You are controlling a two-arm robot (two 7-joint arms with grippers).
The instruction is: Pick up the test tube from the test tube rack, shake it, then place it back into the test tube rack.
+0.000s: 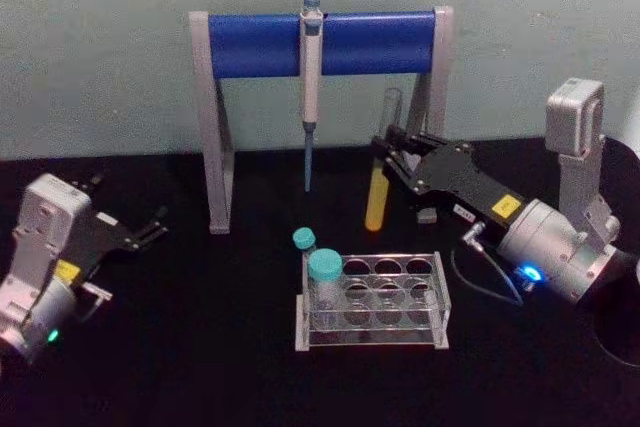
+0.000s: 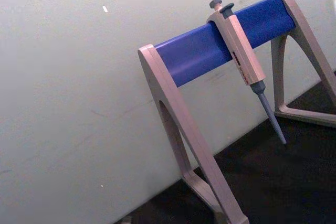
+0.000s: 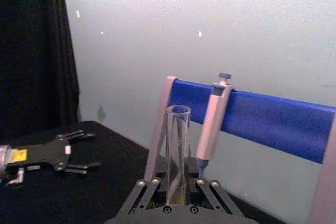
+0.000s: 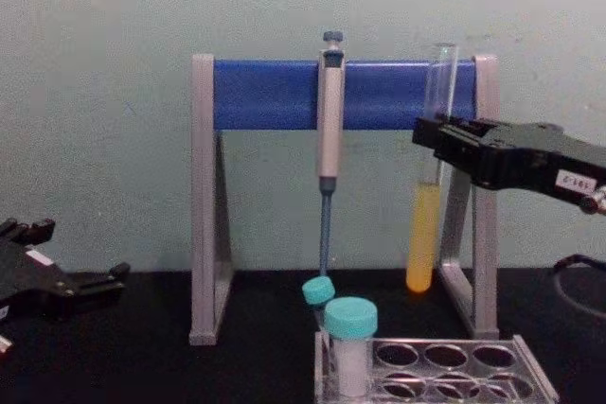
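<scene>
**Test tube held clear of the rack**

The right end effector (image 1: 386, 152) is closed around a tall, slim clear glass test tube (image 1: 376, 202), gripping it at about mid-height. The tube stands nearly upright, with yellow-orange liquid filling its lower part. It hangs above the black table (image 1: 200, 367), behind the low clear plastic test tube rack (image 1: 441, 299) and in front of the right leg of the grey-and-blue pipette stand (image 1: 260, 44). A grey-blue pipette (image 1: 311, 67) hangs from the stand's blue bar. Two short teal-capped vials (image 1: 323, 269) sit at the rack's left end, and its other round holes show empty. The left end effector (image 1: 152, 228) rests low at the table's left side, well apart from the rack, its fingers spread.
</scene>
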